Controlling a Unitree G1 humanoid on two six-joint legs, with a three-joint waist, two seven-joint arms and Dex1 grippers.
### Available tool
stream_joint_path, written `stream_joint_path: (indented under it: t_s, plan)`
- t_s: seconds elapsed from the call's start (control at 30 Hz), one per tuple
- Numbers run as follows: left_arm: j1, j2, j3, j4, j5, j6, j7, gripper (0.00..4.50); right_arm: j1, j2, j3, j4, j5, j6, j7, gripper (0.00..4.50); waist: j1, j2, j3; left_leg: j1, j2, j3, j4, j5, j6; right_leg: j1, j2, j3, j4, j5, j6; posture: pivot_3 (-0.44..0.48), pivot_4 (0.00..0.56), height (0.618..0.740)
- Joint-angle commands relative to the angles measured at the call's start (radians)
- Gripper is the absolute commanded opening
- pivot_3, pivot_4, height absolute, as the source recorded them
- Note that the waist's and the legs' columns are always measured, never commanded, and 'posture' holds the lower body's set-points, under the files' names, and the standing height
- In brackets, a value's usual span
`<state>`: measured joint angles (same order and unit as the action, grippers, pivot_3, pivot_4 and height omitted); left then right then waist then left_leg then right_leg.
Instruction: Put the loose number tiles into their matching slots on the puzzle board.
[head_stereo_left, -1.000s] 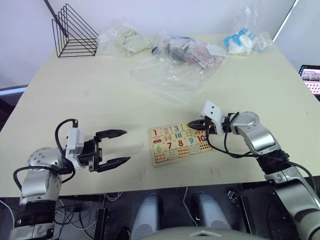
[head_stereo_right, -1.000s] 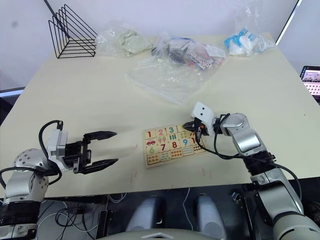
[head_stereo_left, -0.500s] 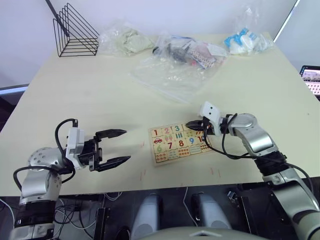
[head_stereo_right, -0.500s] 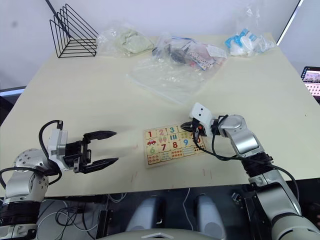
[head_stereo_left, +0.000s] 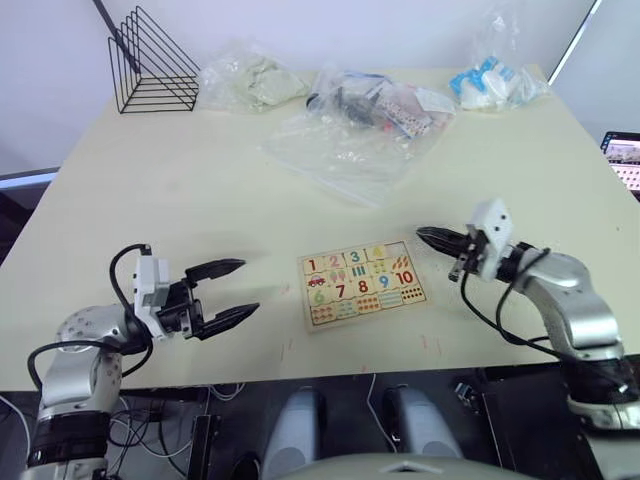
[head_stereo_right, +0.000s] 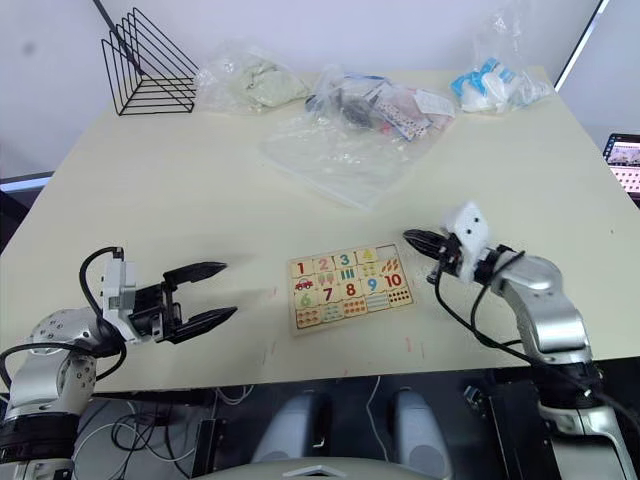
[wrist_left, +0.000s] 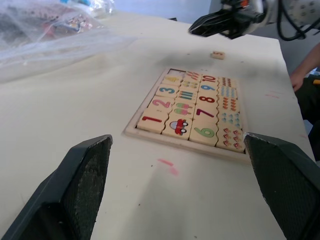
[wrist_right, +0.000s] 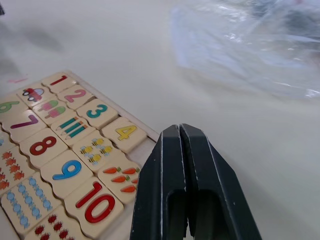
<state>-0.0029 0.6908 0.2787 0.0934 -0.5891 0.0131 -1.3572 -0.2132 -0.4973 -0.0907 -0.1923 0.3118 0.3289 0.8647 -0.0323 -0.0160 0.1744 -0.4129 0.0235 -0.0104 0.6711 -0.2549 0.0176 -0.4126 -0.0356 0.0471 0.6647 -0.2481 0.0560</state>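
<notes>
The puzzle board (head_stereo_left: 360, 283) lies flat near the table's front edge. Tiles 1, 2, 3 and 4 (wrist_right: 124, 132) sit in the slots of its top row. The fifth slot (wrist_left: 173, 71), at the board's far right corner, looks empty. One small loose tile (wrist_left: 217, 55) rests on the table just beyond that corner, its digit too small to read. My right gripper (head_stereo_left: 422, 234) hovers to the right of the board, shut with nothing between its fingers. To the left of the board my left gripper (head_stereo_left: 248, 287) is held open and empty.
A black wire rack (head_stereo_left: 150, 65) stands at the back left. Several plastic bags (head_stereo_left: 355, 125) with items lie across the back of the table, one more (head_stereo_left: 492, 78) at the back right. A person's arm (wrist_left: 306, 65) shows past the table's right side.
My right gripper has drawn back to the right, off the board's top right corner. The left gripper has dropped slightly and stays open.
</notes>
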Motion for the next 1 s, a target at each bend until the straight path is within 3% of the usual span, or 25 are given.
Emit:
stream_joint_path:
  t_s: [0.03, 0.1, 0.13, 0.2, 0.3, 0.43, 0.7, 1.0]
  plan:
    - [0.005, -0.002, 0.036, 0.011, 0.002, -0.018, 0.028, 4.5, 0.083, -0.032, -0.109, -0.075, 0.055, -0.033, -0.013, 0.02, 0.002, 0.0, 0.0, 0.0, 0.0, 0.0, 0.0, 0.0, 0.0, 0.0, 0.0, 0.0, 0.0, 0.0, 0.0, 0.0, 0.15, 0.74]
    - [0.009, -0.003, 0.041, 0.015, 0.001, -0.019, 0.037, 4.5, 0.149, -0.043, -0.164, -0.087, 0.083, -0.049, -0.01, 0.02, 0.004, 0.0, 0.0, 0.0, 0.0, 0.001, 0.0, 0.0, 0.0, 0.0, 0.0, 0.0, 0.0, 0.0, 0.0, 0.0, 0.15, 0.74]
    - [0.011, -0.004, 0.042, 0.015, 0.002, -0.02, 0.04, 4.5, 0.171, -0.048, -0.181, -0.091, 0.094, -0.058, -0.007, 0.65, 0.005, 0.0, 0.0, 0.0, 0.0, 0.001, 0.0, 0.0, 0.0, 0.001, 0.0, 0.0, 0.0, 0.0, 0.0, 0.0, 0.15, 0.74]
    - [0.017, -0.005, 0.047, 0.018, 0.002, -0.02, 0.042, 4.5, 0.225, -0.051, -0.227, -0.087, 0.114, -0.082, -0.002, 1.38, 0.004, 0.0, 0.0, 0.0, 0.0, 0.001, 0.0, 0.0, 0.0, 0.001, 0.0, 0.0, 0.0, 0.0, 0.0, 0.0, 0.15, 0.74]
    - [0.03, -0.005, 0.054, 0.032, 0.01, -0.031, 0.039, 4.5, 0.318, -0.057, -0.304, -0.062, 0.137, -0.139, 0.016, 2.98, 0.005, 0.0, 0.0, 0.001, 0.0, 0.002, 0.0, 0.0, 0.0, 0.001, 0.0, 0.001, 0.0, 0.0, 0.0, 0.0, 0.15, 0.74]
    - [0.042, 0.0, 0.068, 0.046, 0.008, -0.04, 0.034, 4.5, 0.409, -0.05, -0.379, -0.04, 0.18, -0.193, 0.041, 4.35, 0.005, 0.0, 0.0, 0.001, 0.0, 0.003, 0.0, 0.0, 0.0, 0.001, 0.0, 0.001, -0.001, 0.0, 0.0, 0.0, 0.15, 0.74]
    - [0.083, 0.016, 0.102, 0.057, -0.001, -0.04, 0.016, 4.5, 0.533, -0.028, -0.442, 0.002, 0.204, -0.285, 0.057, 4.35, 0.007, 0.0, 0.0, 0.001, 0.0, 0.003, 0.0, 0.0, 0.0, 0.002, 0.0, 0.001, -0.001, 0.0, 0.0, 0.0, 0.15, 0.74]
    - [0.091, 0.021, 0.107, 0.077, 0.006, -0.044, -0.009, 4.5, 0.571, -0.009, -0.426, 0.012, 0.202, -0.331, 0.028, 4.35, 0.017, 0.0, -0.001, 0.003, 0.0, 0.006, 0.0, 0.0, 0.0, 0.002, 0.0, 0.003, -0.001, -0.001, 0.0, 0.0, 0.15, 0.74]
